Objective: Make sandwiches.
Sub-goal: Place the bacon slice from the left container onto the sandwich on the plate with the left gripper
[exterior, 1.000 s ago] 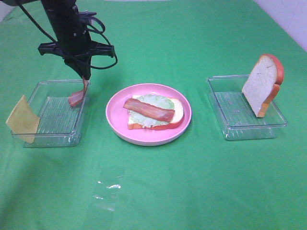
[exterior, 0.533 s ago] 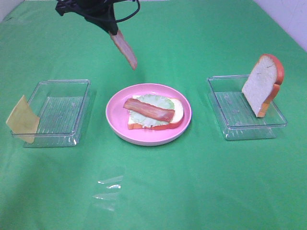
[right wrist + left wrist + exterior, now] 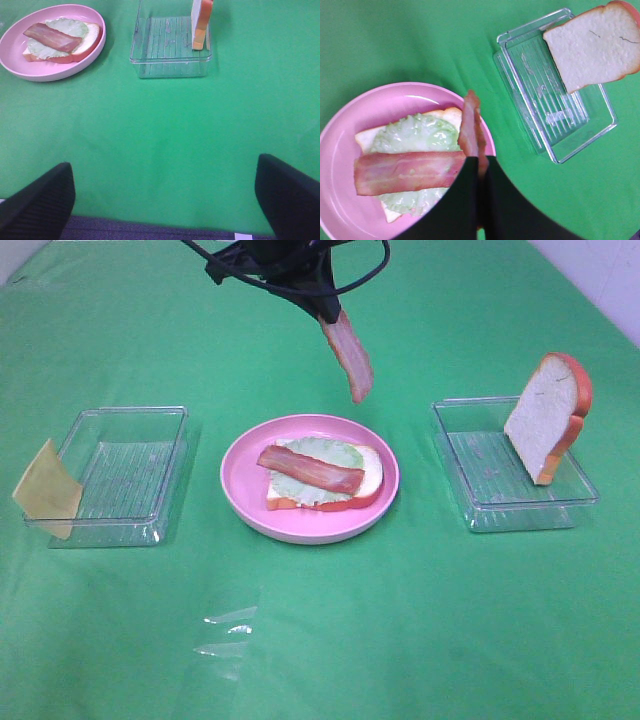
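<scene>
A green cloth covers the counter (image 3: 420,620); a pale wall (image 3: 610,285) shows only at the far left and right corners.

The pink plate (image 3: 240,485) sits mid-counter and holds a bread slice (image 3: 372,480) topped with lettuce (image 3: 325,453) and one bacon strip (image 3: 310,470). The left tool (image 3: 328,315) is pinched tight on the upper end of a second bacon strip (image 3: 349,362), which hangs in the air above the plate's far right rim. The high view cuts that arm off at its top edge. In the left wrist view the dark fingers (image 3: 465,200) hide the gripped end.

The right tool (image 3: 165,200) gapes wide with nothing in it, and only its two dark tips show.

The other bread slice (image 3: 545,415) leans upright in the right tray (image 3: 480,505). A cheese slice (image 3: 45,490) leans at the outer left corner of the left tray (image 3: 130,525). A faint clear glint (image 3: 225,635) near the front is too vague to name.
</scene>
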